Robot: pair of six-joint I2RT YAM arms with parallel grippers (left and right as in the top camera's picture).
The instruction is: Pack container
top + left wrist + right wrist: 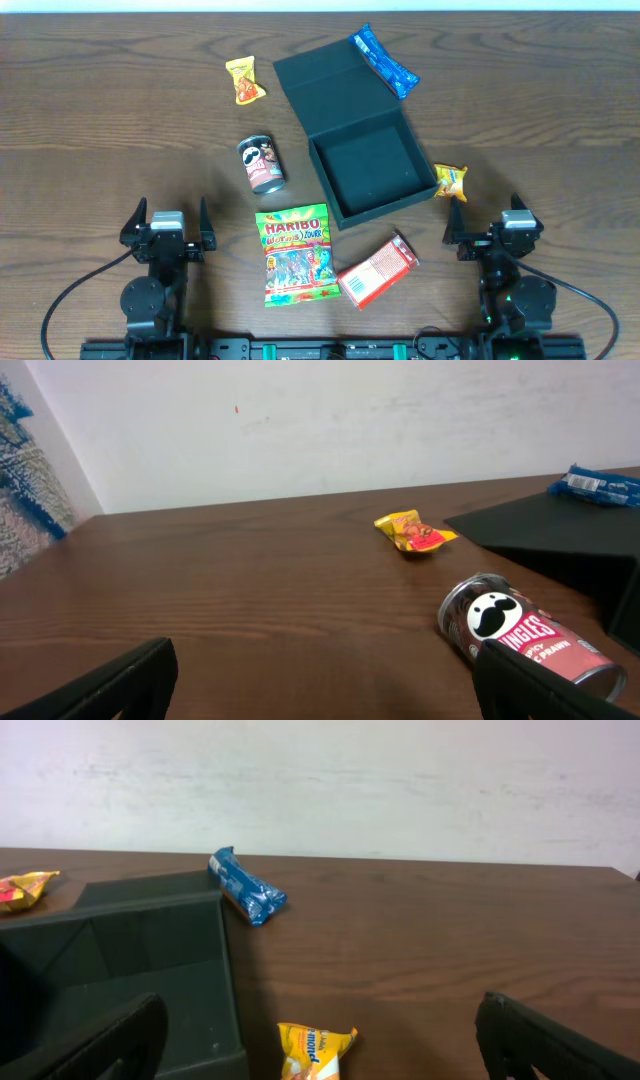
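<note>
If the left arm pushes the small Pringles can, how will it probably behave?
The Pringles can lies on its side, so it will probably roll if pushed sideways. Its round wall looks stiff and smooth, so a grip may slip on it. Being small, it is likely light.

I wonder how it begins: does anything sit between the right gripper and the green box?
Only a small yellow packet, lying beside the right corner of the container, roughly on that line. The right gripper stands open to the right of it.
</note>
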